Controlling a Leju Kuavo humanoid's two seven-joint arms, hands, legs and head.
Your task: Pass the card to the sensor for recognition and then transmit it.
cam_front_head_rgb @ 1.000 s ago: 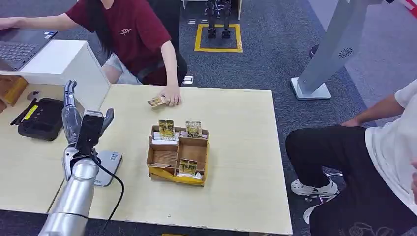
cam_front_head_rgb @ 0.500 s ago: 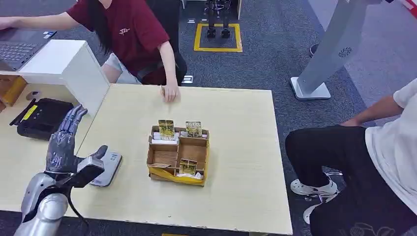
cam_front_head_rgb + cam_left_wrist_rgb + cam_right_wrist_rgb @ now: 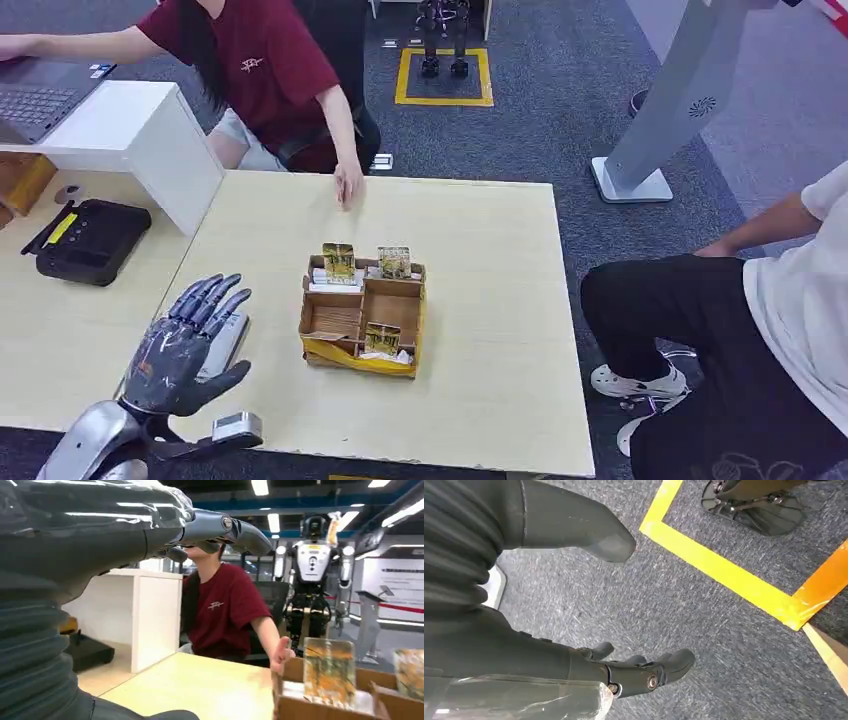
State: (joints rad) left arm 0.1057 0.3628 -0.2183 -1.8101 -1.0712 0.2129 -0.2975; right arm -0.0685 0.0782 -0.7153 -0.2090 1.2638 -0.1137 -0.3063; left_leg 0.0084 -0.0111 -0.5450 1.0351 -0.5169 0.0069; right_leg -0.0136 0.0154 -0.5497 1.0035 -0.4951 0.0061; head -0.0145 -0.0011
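Left hand (image 3: 183, 352) is low over the near left part of the pale wooden table (image 3: 480, 300), palm down, fingers (image 3: 210, 300) straight and slightly fanned, thumb out to the side; it holds nothing. Its fingers reach across a grey flat sensor pad (image 3: 226, 340), which is mostly hidden under the hand; cannot tell if they touch it.

Right hand (image 3: 589, 605) hangs over grey carpet (image 3: 704, 630) near a yellow tape line (image 3: 724, 577). Fingers (image 3: 654, 672) loosely curved, thumb well apart from them, nothing between them.

Cards: a cardboard organiser box (image 3: 363, 316) stands mid-table. Two gold-printed cards (image 3: 338, 262) stand upright in its far compartments, a third card (image 3: 382, 337) in the near right compartment. In the left wrist view the upright cards (image 3: 329, 671) rise above the box rim (image 3: 320, 700).

A person in a dark red shirt (image 3: 265, 65) sits at the far edge, one hand (image 3: 347, 186) resting on the table's far rim; cannot tell if it holds a card. A black device (image 3: 88, 240) lies on the left table beside a white partition (image 3: 150, 140). A second person in black trousers (image 3: 700, 340) sits at the right.
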